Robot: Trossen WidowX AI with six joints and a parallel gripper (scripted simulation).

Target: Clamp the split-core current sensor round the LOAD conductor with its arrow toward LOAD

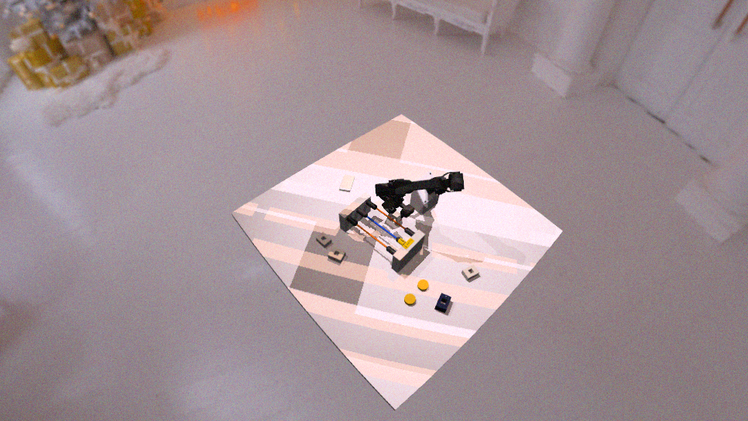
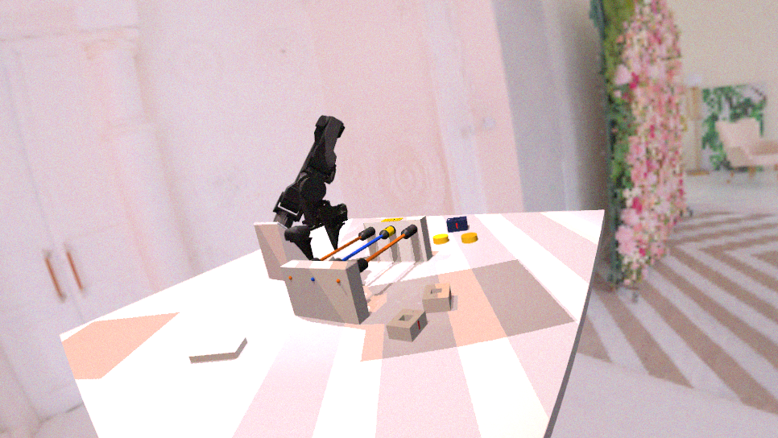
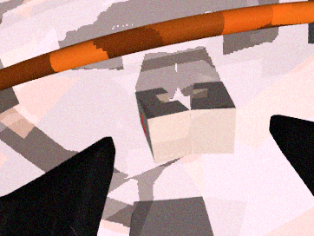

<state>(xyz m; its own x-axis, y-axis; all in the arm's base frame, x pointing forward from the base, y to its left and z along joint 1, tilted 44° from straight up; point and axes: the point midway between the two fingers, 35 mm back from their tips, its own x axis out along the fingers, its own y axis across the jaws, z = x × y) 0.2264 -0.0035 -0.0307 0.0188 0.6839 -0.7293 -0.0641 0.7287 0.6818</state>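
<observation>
The cream split-core sensor (image 3: 212, 130) (image 1: 392, 217) stands on the table beside the near orange conductor (image 3: 191, 31) (image 1: 384, 213). Its two halves are spread at the far side, and a red mark shows on its left side in the wrist view. My gripper (image 3: 192, 133) (image 1: 399, 212) (image 2: 324, 253) is open and empty, pointing down, with one finger on each side of the sensor in the wrist view, touching neither side there. The blue conductor (image 1: 381, 227) (image 2: 363, 247) runs between two orange ones, with a yellow band at the end by the yellow LOAD marker (image 1: 407, 243) (image 2: 391, 220).
Grey end blocks (image 1: 408, 254) (image 2: 324, 292) hold the conductors. Two beige blocks (image 1: 336, 256) (image 2: 436, 304) lie beyond the far orange conductor. A pale block (image 1: 470, 274), a navy block (image 1: 439, 308) (image 2: 457, 224), two yellow discs (image 1: 423, 285) (image 2: 469, 237) and a thin plate (image 1: 346, 183) also lie on the table.
</observation>
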